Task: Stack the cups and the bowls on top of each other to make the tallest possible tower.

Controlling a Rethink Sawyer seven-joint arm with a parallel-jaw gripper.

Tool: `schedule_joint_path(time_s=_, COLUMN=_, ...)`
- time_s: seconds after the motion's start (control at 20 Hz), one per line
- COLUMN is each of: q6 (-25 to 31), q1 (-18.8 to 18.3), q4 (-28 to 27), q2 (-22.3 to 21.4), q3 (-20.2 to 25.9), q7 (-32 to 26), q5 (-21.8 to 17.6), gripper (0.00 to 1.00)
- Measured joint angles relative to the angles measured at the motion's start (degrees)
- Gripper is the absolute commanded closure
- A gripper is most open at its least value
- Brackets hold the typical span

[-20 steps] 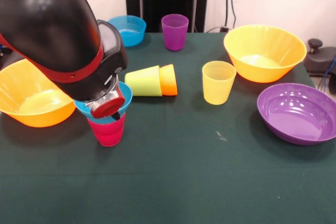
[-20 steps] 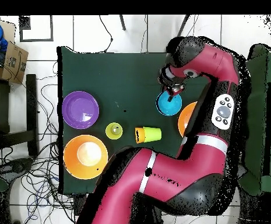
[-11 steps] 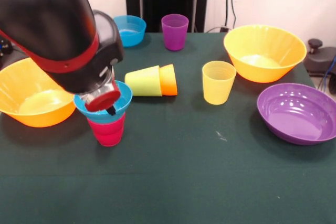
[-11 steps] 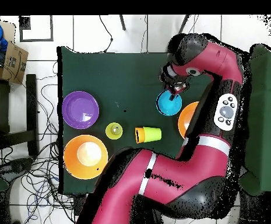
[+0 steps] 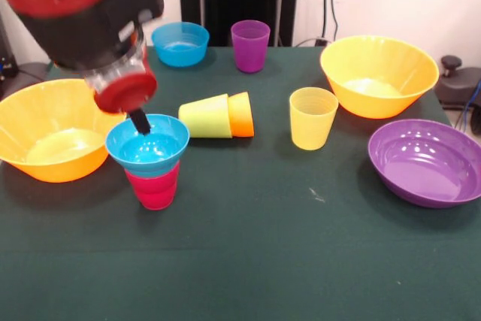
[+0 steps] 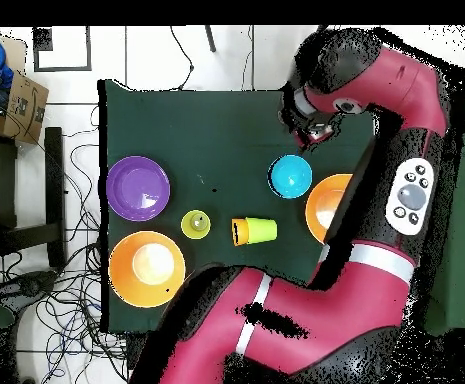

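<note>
A cyan bowl sits on an upright red cup, a two-piece tower at the left of the table. My gripper hangs above and just in front of the bowl's near rim, open and holding nothing. A lime green cup lies on its side with an orange cup nested on its end. The yellow cup stands upright mid-table. A purple cup and a deeper blue bowl stand at the far edge.
One large orange bowl sits close to the left of the tower, another at the far right. The wide purple bowl rests at the right edge. The arm's bulky wrist looms over the left side.
The gripper has let go of the cyan bowl and risen up and toward the front. The bowl stays on the red cup.
</note>
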Motion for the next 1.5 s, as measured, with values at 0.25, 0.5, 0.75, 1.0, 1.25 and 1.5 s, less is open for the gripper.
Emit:
schedule_joint_path(time_s=0.25, q6=0.0, q1=0.5, q4=0.0, q2=-3.1, q3=-0.7, q7=0.0, q5=0.5, gripper=0.00)
schedule_joint_path(time_s=0.5, q6=0.0, q1=1.4, q4=0.0, q2=-4.8, q3=-1.0, q7=0.0, q5=0.6, gripper=0.00)
schedule_joint_path(time_s=0.75, q6=-0.4, q1=2.5, q4=0.0, q2=-5.2, q3=-1.0, q7=0.0, q5=1.3, gripper=0.00)
schedule_joint_path(time_s=1.0, q6=-2.5, q1=2.6, q4=0.0, q2=-5.0, q3=-1.0, q7=0.0, q5=1.8, gripper=0.00)
schedule_joint_path(time_s=1.25, q6=-6.8, q1=2.6, q4=0.0, q2=-4.1, q3=-1.0, q7=0.0, q5=2.6, gripper=0.00)
schedule_joint_path(time_s=1.5, q6=-9.3, q1=2.7, q4=0.0, q2=-3.2, q3=-1.1, q7=0.0, q5=3.4, gripper=0.00)
